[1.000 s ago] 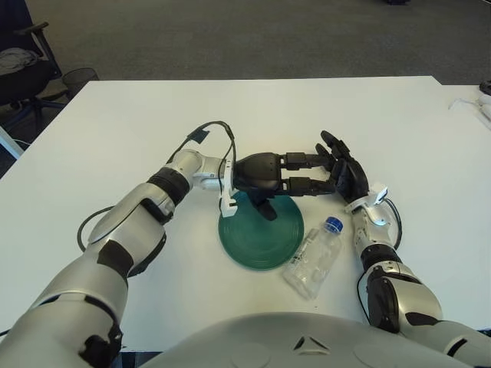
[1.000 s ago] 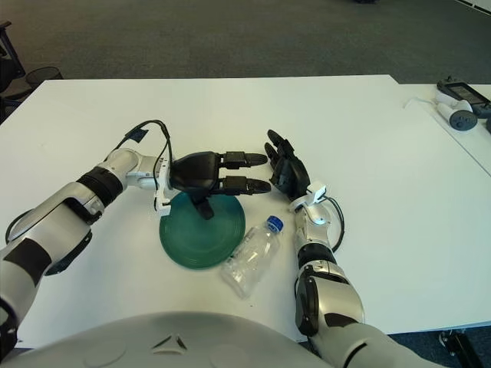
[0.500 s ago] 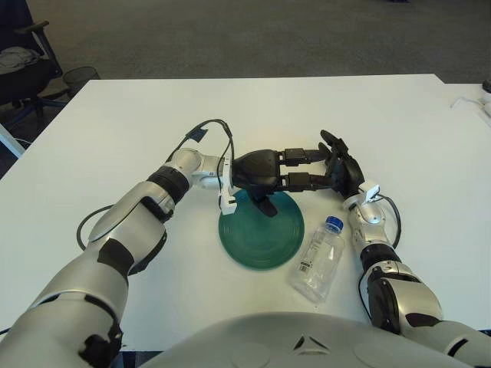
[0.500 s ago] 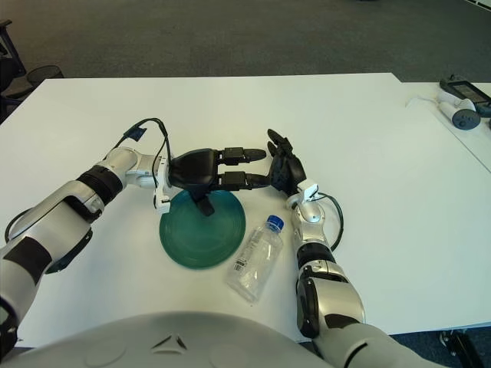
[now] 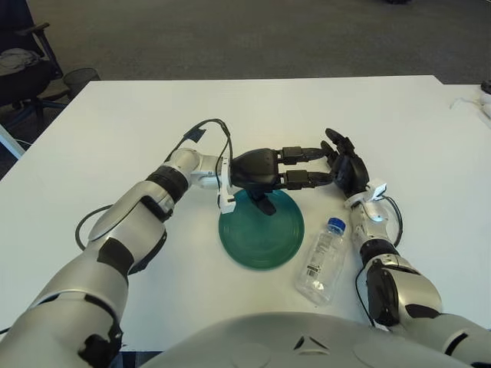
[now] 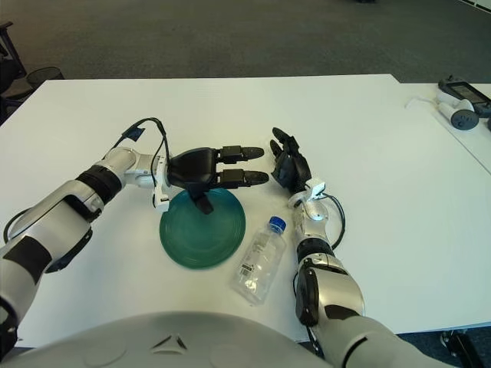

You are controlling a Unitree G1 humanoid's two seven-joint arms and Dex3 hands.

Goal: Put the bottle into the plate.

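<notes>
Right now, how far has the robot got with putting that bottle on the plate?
Nothing looks done yet. The clear plastic bottle lies on its side on the white table, just right of the green plate, not on it. Neither hand holds it: the left robot hand hangs open above the plate's far edge, and the right robot hand is open beside it. Grasping and placing remain.

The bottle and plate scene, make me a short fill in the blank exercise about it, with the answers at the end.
1. The bottle lies on its side on the ____ table.
2. Its cap is ____ in colour.
3. The green plate holds ____ of the bottle so far.
4. The left hand shows over the plate's far edge, and the right hand holds ____.

Answers: white; blue; none; nothing
</notes>
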